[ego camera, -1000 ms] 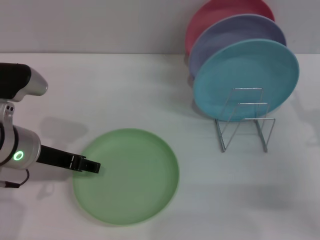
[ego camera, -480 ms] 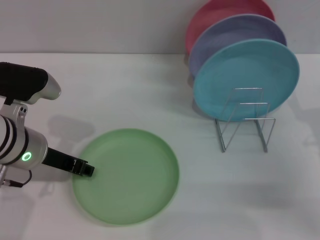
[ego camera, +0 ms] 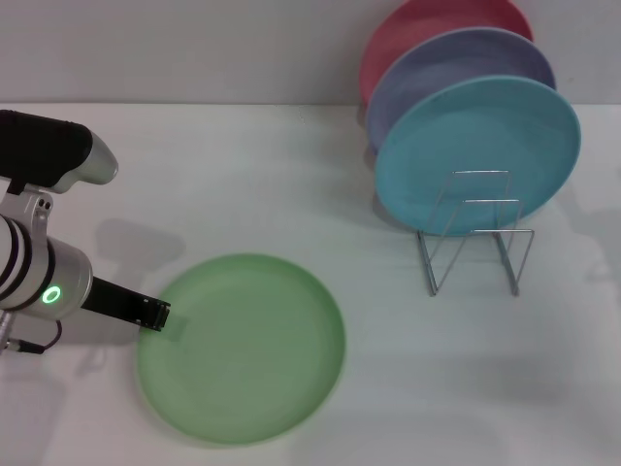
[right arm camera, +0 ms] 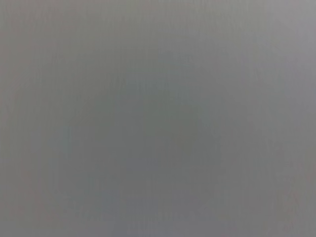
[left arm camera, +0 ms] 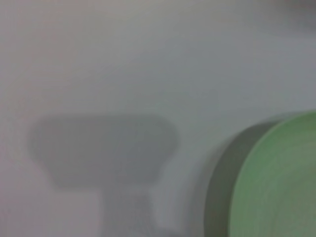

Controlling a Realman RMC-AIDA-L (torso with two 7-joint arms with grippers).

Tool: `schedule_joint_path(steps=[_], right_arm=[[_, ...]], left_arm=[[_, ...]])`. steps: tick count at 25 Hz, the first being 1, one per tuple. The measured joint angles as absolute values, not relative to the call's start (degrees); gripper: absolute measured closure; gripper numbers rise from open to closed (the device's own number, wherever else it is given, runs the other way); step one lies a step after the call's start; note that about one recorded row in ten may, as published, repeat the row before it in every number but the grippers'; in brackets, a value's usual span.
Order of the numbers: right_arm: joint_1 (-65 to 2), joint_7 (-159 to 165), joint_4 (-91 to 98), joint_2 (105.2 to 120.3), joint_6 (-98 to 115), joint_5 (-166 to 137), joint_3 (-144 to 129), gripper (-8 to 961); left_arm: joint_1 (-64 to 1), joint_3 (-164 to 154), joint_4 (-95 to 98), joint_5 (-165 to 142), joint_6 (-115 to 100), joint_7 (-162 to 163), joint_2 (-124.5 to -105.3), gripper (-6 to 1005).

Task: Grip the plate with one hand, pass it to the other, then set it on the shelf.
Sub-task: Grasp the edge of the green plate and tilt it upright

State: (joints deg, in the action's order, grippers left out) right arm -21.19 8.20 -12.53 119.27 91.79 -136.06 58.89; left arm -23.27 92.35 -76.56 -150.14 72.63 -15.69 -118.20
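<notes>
The wire shelf (ego camera: 473,233) is standing on the right part of the white counter (ego camera: 291,184), and it is made of thin silver loops that are rising upright. It is holding three round plates on their edges, one behind the other: the turquoise-blue plate (ego camera: 477,155) in front, the lavender plate (ego camera: 456,68) behind it, and the pink-red plate (ego camera: 427,24) at the back. The two front loops of the shelf are carrying nothing.

The light green plate (ego camera: 243,345) is lying flat on the counter, well apart from the shelf, toward the left front. It is round and matte, with a shallow raised rim, and in the left wrist view its edge (left arm camera: 276,182) is casting a soft shadow on the smooth counter.

The left gripper (ego camera: 155,315) is reaching in low from the left, its slim black tip touching the left rim of the plate; I cannot tell if it is apart or clamped on the rim. The right wrist view is showing only a plain grey surface.
</notes>
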Motion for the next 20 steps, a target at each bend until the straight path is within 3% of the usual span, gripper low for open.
schedule_joint_path(steps=[9,16,20], right_arm=[[-21.8,8.3,-12.5,119.27,92.2,-136.1,58.9,137],[-22.1,8.4,-14.0,119.26,97.9,-136.3,58.8,137],[-26.1,8.4,-14.9,118.25,100.7,-139.5,58.8,137]], left_arm=[[-23.2,92.4,-77.4,-150.2,72.4,-15.8,-118.12,926],[-22.1,92.9,-83.1,-150.2,71.2,-16.5,-118.1,931],[-22.2,93.8,-84.7,-150.1,70.4,-18.0,-118.15,937]])
